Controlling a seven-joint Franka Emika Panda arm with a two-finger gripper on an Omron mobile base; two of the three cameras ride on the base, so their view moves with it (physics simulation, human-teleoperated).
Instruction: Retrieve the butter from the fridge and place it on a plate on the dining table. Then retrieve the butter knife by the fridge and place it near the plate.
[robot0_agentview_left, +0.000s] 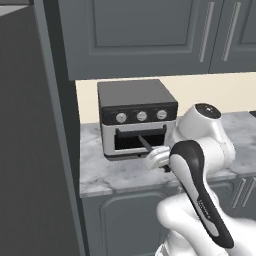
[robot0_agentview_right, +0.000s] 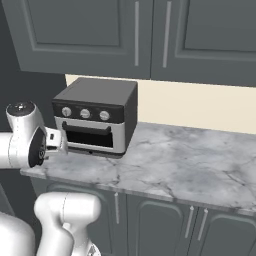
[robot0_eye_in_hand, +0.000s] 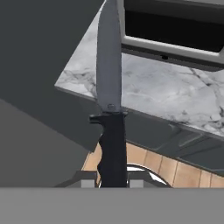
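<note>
- Overhead, dark grey wall cabinets (robot0_agentview_right: 150, 35) with long bar handles run above a cream backsplash.
- Left of the counter, in the left base view, a tall dark grey panel (robot0_agentview_left: 30, 150) rises past the counter end; whether it is the fridge cannot be told.
- Below, a marble counter (robot0_agentview_right: 180, 165) sits on dark base cabinets (robot0_agentview_right: 165, 225).
- On the counter, towards its left end, stands a toaster oven (robot0_agentview_left: 137, 117) with a black top, three knobs and a bar handle over its dark window.
- White arm (robot0_agentview_left: 200, 165) reaches in front of the oven, its hand just ahead of the oven door in both base views.
- Gripper (robot0_eye_in_hand: 112, 180) is closed tight on the black handle of the knife (robot0_eye_in_hand: 109, 87), fingertips either side of the handle.
- Knife's grey blade points straight away from the hand; in the hand view it lies over the counter's corner edge, tip near the oven's lower left corner.
- In the left base view the knife shows as a thin dark sliver crossing the oven window, above the counter and not resting on it.
- Beneath the hand, a strip of wood floor (robot0_eye_in_hand: 175, 173) shows past the counter edge.
</note>
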